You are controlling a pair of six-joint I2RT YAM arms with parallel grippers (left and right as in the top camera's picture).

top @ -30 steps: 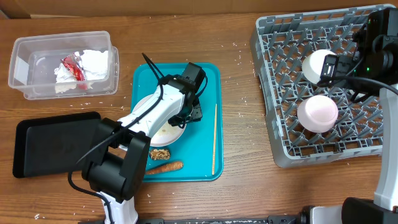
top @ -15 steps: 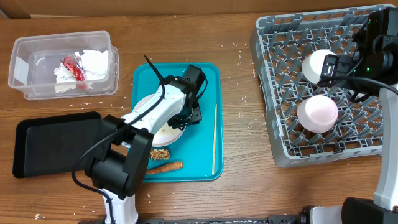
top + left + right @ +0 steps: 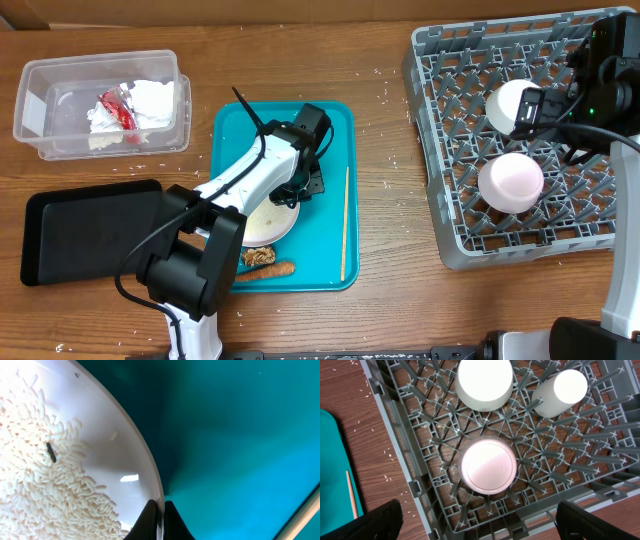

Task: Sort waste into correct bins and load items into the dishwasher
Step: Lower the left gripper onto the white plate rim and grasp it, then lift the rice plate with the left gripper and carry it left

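Observation:
My left gripper (image 3: 160, 512) is shut on the rim of the large white plate (image 3: 125, 455), which holds white rice grains (image 3: 45, 475) and sits on the teal tray (image 3: 335, 125). The plate also shows in the overhead view (image 3: 262, 215). A brown nut-like lump (image 3: 259, 256) and a carrot piece (image 3: 270, 269) lie by its near edge. A thin wooden stick (image 3: 346, 222) lies on the tray's right side. My right gripper (image 3: 480, 525) is open and empty above the grey dish rack (image 3: 415, 475), which holds an upturned white bowl (image 3: 485, 382), a white cup (image 3: 560, 392) and a pinkish-white dish (image 3: 489, 466).
A clear tub (image 3: 35, 110) at the far left holds a crumpled napkin (image 3: 152, 100) and a red wrapper (image 3: 117, 108). A flat black tray (image 3: 80, 230) lies left of the teal tray. Stray rice grains dot the wooden table between tray and rack.
The plate has shifted slightly toward the front edge of the teal tray, closer over the brown lump. The right arm has not moved.

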